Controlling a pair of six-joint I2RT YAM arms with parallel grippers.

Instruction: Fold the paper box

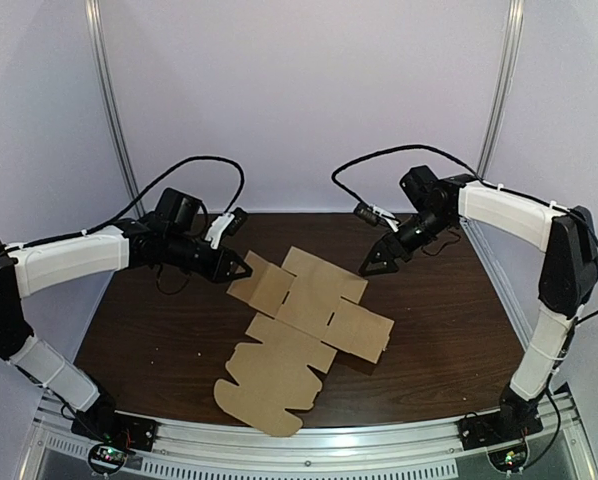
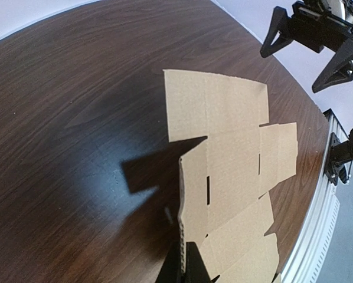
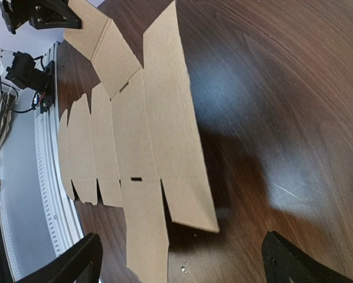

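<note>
Dark wood table (image 1: 159, 340), a metal rail (image 1: 309, 440) along its near edge, white walls (image 1: 309, 100) behind

Brown paper box (image 1: 304, 335) — unfolded, mostly flat on table, one flap raised

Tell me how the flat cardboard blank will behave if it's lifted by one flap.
The cardboard blank probably bends at its scored creases rather than lifting stiff: one flap already stands up. It looks thin and light, so a push would likely slide it across the smooth table.
</note>
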